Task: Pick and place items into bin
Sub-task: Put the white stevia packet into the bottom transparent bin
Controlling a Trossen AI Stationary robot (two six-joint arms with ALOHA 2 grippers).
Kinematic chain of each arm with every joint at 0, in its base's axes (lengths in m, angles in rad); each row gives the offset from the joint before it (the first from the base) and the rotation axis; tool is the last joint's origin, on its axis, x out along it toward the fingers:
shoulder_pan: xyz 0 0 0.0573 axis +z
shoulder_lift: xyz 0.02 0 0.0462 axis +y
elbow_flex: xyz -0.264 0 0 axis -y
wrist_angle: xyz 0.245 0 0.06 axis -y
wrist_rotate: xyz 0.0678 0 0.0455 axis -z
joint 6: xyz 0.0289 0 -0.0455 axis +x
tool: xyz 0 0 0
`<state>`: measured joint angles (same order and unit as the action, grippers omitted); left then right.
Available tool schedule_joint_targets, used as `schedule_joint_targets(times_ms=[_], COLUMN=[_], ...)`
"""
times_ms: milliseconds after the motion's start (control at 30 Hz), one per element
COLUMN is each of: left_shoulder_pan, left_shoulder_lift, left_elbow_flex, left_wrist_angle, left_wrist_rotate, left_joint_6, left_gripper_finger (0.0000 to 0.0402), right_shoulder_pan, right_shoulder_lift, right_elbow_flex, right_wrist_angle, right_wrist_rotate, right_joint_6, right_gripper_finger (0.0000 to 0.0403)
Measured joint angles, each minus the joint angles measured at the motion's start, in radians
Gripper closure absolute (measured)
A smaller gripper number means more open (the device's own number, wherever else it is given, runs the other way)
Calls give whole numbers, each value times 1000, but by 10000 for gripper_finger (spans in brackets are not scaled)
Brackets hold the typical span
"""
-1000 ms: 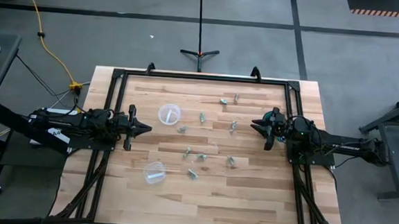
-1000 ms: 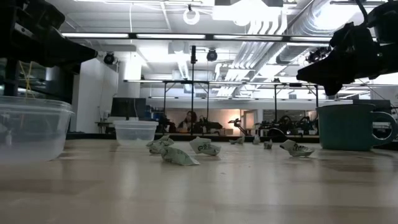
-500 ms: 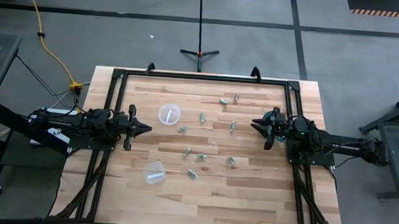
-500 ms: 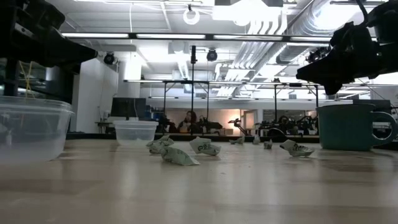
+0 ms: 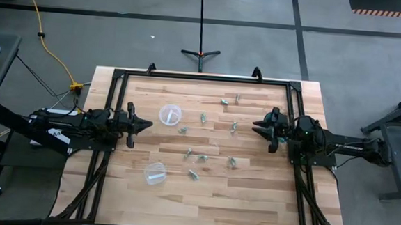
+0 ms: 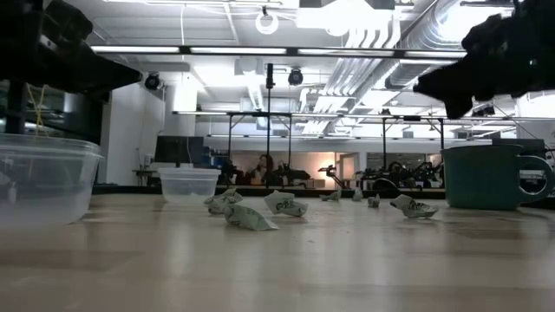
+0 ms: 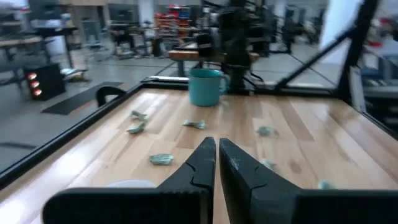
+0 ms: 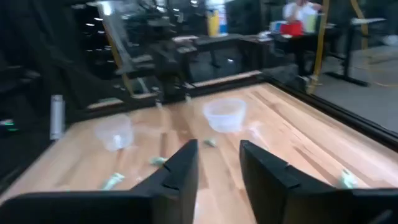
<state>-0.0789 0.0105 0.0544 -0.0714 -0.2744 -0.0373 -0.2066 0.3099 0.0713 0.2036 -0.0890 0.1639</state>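
- High view: left gripper (image 5: 146, 125) at the table's (image 5: 251, 199) left edge, fingers closed on nothing; it has edged a touch toward the middle since a second ago.
- Right gripper (image 5: 257, 126) at the right edge, fingers parted, empty; in the low view it has lifted slightly.
- Small green-grey pieces (image 5: 201, 158) lie scattered mid-table, unmoved, none picked.
- Two clear cups (image 5: 170, 114) (image 5: 155, 173) sit left of the pieces; near one holds no piece, I think.
- Both arms only starting; picking not yet begun.

A robotics lab or workshop: exposed ceiling ducts (image 6: 381, 52), strip lights, grey concrete floor (image 5: 371, 60), workbenches behind, and a framed wooden worktop (image 5: 251, 199).
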Motion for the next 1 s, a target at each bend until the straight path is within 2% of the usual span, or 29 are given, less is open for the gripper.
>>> schedule_joint_targets(times_ms=[233,367,667,800,900,1000], left_shoulder_pan=[0,0,0,0,0,0], left_shoulder_lift=[0,0,0,0,0,0], left_elbow_flex=[0,0,0,0,0,0], left_wrist_angle=[-1,0,14,36,86,103], left_wrist_rotate=[-31,-29,-2,-44,-96,-98], left_joint_6=[-100,-103,-102,-93,-64,-24], left_gripper_finger=[346,346,346,346,346,346], right_shoulder_pan=[40,63,84,82,82,82], right_shoulder_lift=[175,266,369,390,412,430], right_elbow_flex=[90,142,204,216,216,217], right_wrist_angle=[-7,-6,-2,88,202,250], right_wrist_rotate=[-19,5,22,149,280,297], right_joint_6=[-126,-199,-261,-352,-335,-268], right_gripper_finger=[184,154,148,148,148,148])
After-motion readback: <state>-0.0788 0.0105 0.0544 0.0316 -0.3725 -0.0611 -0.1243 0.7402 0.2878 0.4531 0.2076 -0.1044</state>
